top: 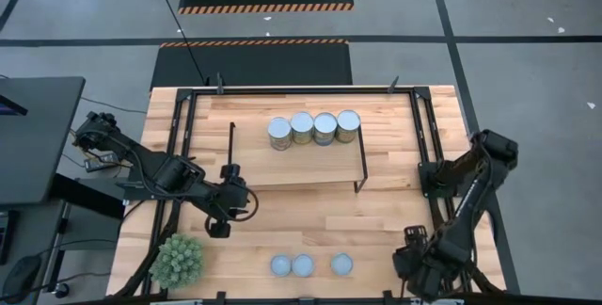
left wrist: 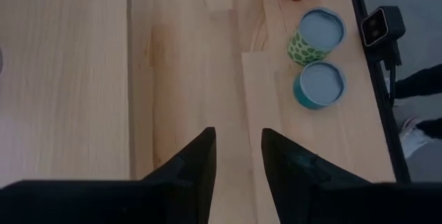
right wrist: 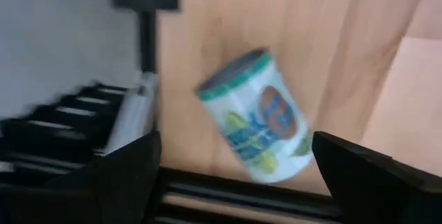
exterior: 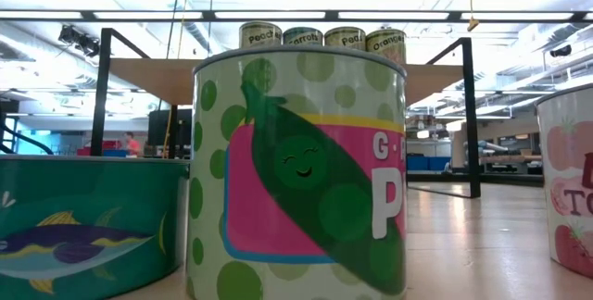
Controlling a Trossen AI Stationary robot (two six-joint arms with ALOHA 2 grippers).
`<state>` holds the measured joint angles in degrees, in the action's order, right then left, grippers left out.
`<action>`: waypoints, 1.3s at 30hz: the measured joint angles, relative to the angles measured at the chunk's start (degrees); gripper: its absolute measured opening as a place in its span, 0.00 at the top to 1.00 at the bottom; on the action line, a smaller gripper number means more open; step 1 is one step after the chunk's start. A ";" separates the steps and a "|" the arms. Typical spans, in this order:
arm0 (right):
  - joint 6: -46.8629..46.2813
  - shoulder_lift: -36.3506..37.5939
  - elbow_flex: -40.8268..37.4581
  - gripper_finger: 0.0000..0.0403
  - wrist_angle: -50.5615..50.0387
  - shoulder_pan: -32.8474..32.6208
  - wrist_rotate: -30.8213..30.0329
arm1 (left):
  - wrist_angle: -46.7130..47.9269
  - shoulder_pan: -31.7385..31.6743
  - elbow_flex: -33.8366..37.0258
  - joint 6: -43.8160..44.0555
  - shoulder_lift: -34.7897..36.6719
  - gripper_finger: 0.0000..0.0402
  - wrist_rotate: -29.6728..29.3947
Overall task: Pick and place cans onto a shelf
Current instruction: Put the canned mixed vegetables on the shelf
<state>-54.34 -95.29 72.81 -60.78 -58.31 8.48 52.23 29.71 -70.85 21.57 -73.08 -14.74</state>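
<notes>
I note four cans [top: 313, 129] on the shelf [top: 282, 168], three [top: 302, 265] near the table's [top: 395, 206] front edge. Plant ball [top: 178, 259] sits beside left gripper [top: 218, 229], fingers narrowly apart, empty. Right gripper [right wrist: 235, 175] gapes wide, empty.

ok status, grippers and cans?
Left gripper part open, empty, over bare table. Right gripper open wide, a blue-labelled can on the table below its fingers, ungripped. Four cans on shelf; three at front edge. Nothing blocking.
</notes>
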 joint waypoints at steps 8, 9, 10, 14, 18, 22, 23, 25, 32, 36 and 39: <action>9.24 -0.22 -6.46 0.06 7.15 -2.38 1.96 | 0.39 -0.02 -0.02 3.26 0.00 0.69 0.02; 9.40 -0.22 -7.15 0.06 7.80 -2.61 1.81 | 0.42 -0.02 -0.02 3.34 0.00 0.69 0.00; 9.46 -0.22 -7.88 0.06 7.80 -2.78 1.33 | 0.42 -0.02 -0.02 3.34 0.00 0.69 0.00; 9.57 -0.22 -11.86 0.06 10.22 -2.76 -1.35 | 0.49 -0.02 -0.02 3.36 0.00 0.69 -0.10; 9.54 -0.23 -17.40 0.06 18.06 -2.75 0.70 | 0.52 -0.02 -0.02 3.36 0.00 0.69 -0.83; 9.51 -0.24 -20.26 0.06 19.30 -2.71 -1.03 | 0.52 -0.02 -0.02 4.40 0.00 0.69 -0.87; 9.90 -0.24 -20.55 0.07 19.45 -2.49 -1.18 | 0.53 -0.02 -0.02 4.83 0.00 0.69 -0.87; 10.85 -0.24 -20.69 0.08 19.59 -2.10 -1.35 | 0.52 -0.02 -0.02 4.89 0.00 0.69 -0.87; 9.90 -0.24 -20.54 0.25 20.64 -0.21 -1.47 | -0.44 -0.02 -0.02 6.10 0.00 0.69 -0.90; 6.18 0.72 -20.50 0.28 20.71 2.32 0.05 | -0.42 -0.02 -0.02 1.59 0.00 0.69 -0.91; 3.35 3.29 -20.45 0.27 20.70 4.63 0.40 | -0.46 -0.02 -0.02 -2.56 0.00 0.69 -0.96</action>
<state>-50.99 -92.00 52.36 -40.08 -53.68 8.88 51.77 29.69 -70.87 19.00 -73.08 -15.70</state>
